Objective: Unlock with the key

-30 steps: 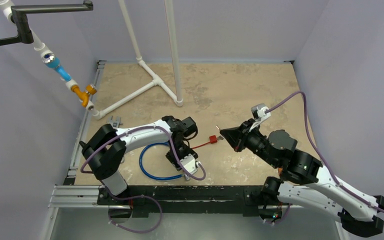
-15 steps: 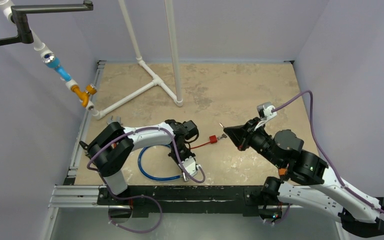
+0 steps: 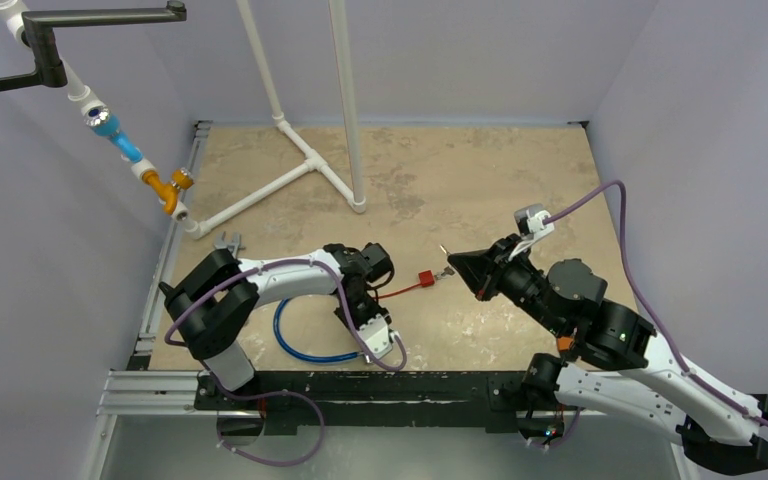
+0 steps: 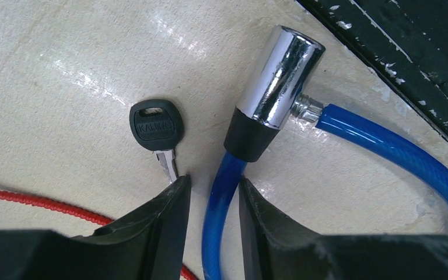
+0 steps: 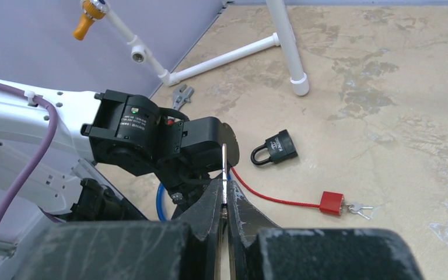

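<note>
Evidently early: my right gripper [image 5: 224, 189] pinches a metal blade [image 5: 224, 157], probably the key, while my left gripper [image 4: 213, 186], narrowly parted, straddles the blue cable [image 4: 385, 147]; the chrome lock barrel [image 4: 280, 70] at one o'clock has no key in it.

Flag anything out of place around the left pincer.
The left pincer straddles the blue cable instead of the black-headed key. The key lies loose on the table beside the chrome lock barrel, its blade pointing at one finger.

blue cable [image 4: 385, 146], red cord [image 4: 35, 200], silver key [image 5: 224, 169]
</note>
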`<state>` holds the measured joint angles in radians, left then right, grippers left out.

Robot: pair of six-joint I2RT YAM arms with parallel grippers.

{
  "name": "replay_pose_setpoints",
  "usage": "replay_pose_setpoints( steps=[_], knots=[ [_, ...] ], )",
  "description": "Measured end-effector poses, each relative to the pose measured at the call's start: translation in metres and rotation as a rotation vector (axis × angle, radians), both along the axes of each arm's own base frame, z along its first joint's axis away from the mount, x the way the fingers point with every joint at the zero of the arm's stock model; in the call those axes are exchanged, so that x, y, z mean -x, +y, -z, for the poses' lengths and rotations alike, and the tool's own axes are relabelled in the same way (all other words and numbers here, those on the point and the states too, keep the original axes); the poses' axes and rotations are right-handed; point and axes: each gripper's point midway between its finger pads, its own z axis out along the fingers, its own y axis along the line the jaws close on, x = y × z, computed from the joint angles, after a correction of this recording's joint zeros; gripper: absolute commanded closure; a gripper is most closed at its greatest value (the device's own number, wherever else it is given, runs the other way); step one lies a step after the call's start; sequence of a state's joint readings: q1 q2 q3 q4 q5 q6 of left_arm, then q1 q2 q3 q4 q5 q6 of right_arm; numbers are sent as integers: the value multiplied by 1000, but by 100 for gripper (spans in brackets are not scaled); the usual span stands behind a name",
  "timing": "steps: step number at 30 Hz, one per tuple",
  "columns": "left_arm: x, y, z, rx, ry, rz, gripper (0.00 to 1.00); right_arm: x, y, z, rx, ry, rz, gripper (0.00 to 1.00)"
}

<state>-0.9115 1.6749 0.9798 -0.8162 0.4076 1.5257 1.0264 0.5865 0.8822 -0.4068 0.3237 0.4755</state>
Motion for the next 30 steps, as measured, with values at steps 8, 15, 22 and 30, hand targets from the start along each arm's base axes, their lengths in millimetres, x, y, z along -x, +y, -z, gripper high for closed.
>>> replay_pose_setpoints(
  steps=[8, 15, 22, 30],
  knots=[
    [3, 1, 0, -31, -7, -7, 100, 0, -1, 2, 15, 10, 2, 100],
    [2, 3, -8, -53, -22, -46, 100, -1, -1, -3, 29, 16, 8, 100],
    [-24, -7, -126, 115, -157, -169, 100, -8, 9, -22, 57, 4, 3, 100],
    [-8, 26, -312, 474, -316, -333, 100, -11, 21, -59, 75, -35, -36, 100]
  ],
)
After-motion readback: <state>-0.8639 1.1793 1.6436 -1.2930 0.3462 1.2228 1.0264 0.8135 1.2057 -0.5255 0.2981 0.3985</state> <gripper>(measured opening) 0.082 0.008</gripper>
